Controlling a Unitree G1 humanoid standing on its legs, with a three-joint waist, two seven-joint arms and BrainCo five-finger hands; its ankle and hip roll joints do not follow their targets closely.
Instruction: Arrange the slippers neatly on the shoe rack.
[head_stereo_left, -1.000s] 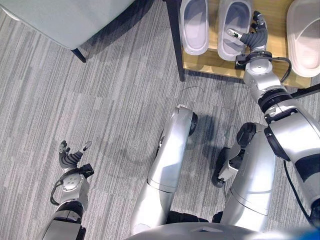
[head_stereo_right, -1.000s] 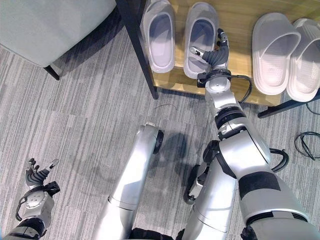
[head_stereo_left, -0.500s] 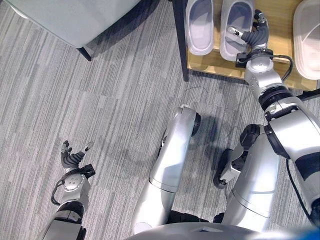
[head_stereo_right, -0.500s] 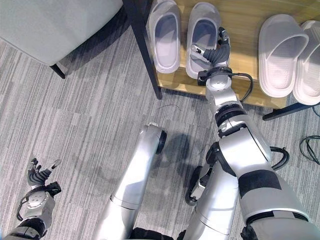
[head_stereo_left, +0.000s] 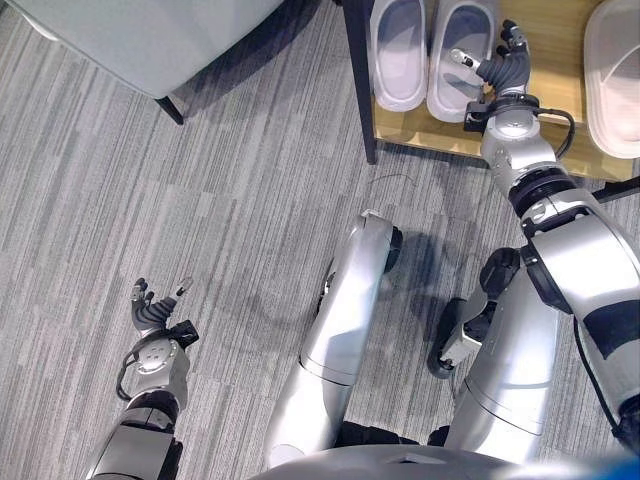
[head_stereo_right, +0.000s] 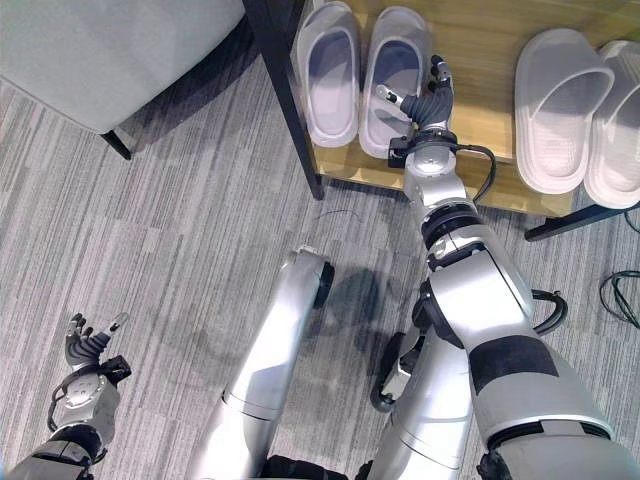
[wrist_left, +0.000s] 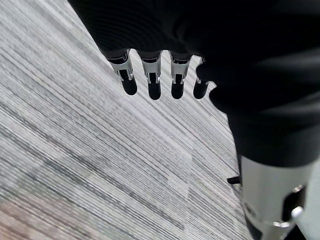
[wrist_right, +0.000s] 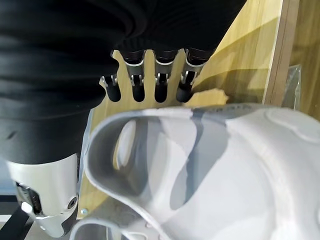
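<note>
Our right hand (head_stereo_right: 425, 100), fingers loosely spread, rests on a slipper (head_stereo_right: 392, 80) near the shoe rack (head_stereo_right: 480, 110) front edge. A sideways nudge could, we judge, knock its neighbour (head_stereo_right: 330, 72) askew. Our left hand (head_stereo_left: 158, 318) hangs relaxed over the floor (head_stereo_left: 200, 200).

Both eye views look almost straight down from the head at the grey floor (head_stereo_left: 220, 200). The shoe rack (head_stereo_right: 480, 130) lies at the far right and a chair (head_stereo_left: 140, 40) at the far left. They share nearly the same scene, though the right eye takes in more of the rack. The left wrist view looks along the left hand (wrist_left: 200, 45), near the floor. The right wrist view looks past the right hand (wrist_right: 90, 55), very close on a slipper (wrist_right: 210, 165).
</note>
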